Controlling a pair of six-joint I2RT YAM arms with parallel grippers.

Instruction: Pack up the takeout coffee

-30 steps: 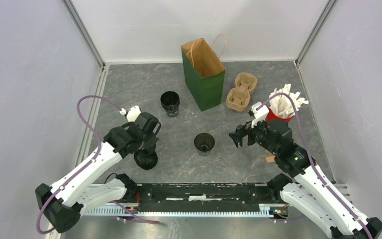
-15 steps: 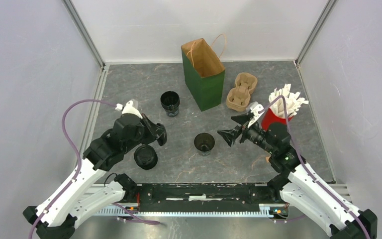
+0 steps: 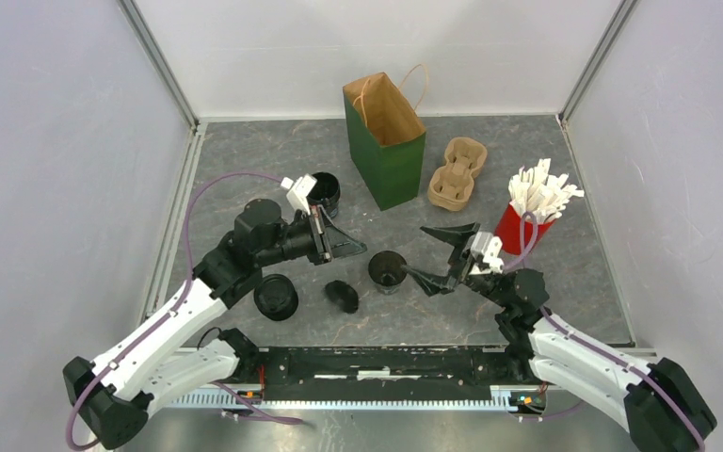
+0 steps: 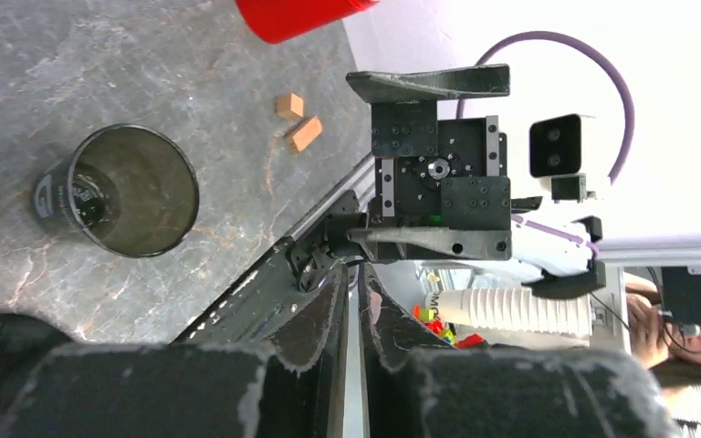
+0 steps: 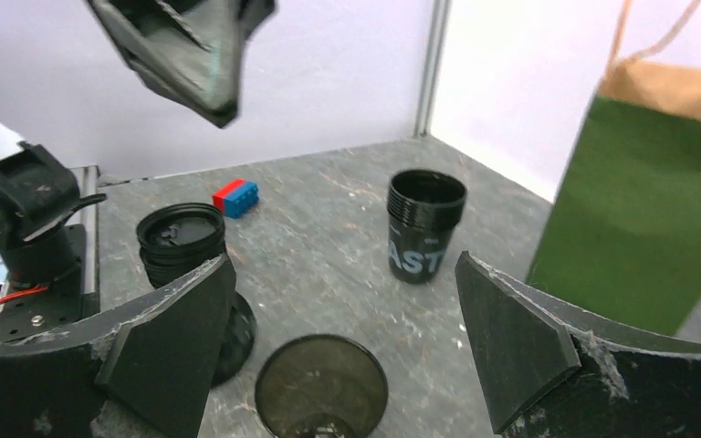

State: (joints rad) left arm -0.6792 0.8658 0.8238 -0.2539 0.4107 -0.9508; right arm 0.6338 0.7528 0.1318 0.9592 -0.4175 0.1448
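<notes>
Farthest left, well to the near-left of the green paper bag (image 3: 383,155), a stack of black lids (image 3: 276,297) stands on the grey tabletop (image 3: 245,160). The left gripper (image 3: 358,250) hangs left of the bag and nearer the arms, pointing right. Its fingers are almost together, with only a thin slit between them and nothing in it. Just left of the bag's base stands a stack of black cups (image 3: 321,193). A small dark round piece (image 3: 342,295) lies to the near-left of the bag, between the lids and a single black cup (image 3: 387,270); what it is cannot be told. That cup stands upright, open and lidless, straight in front of the bag and well apart from it. The right gripper (image 3: 419,252) is just right of this cup, spread wide and empty. In the wrist view the cup sits low between its fingers, not gripped. Right of the bag lies a tan cup carrier (image 3: 457,173), and farther right stands a red cup of white packets (image 3: 527,212).
</notes>
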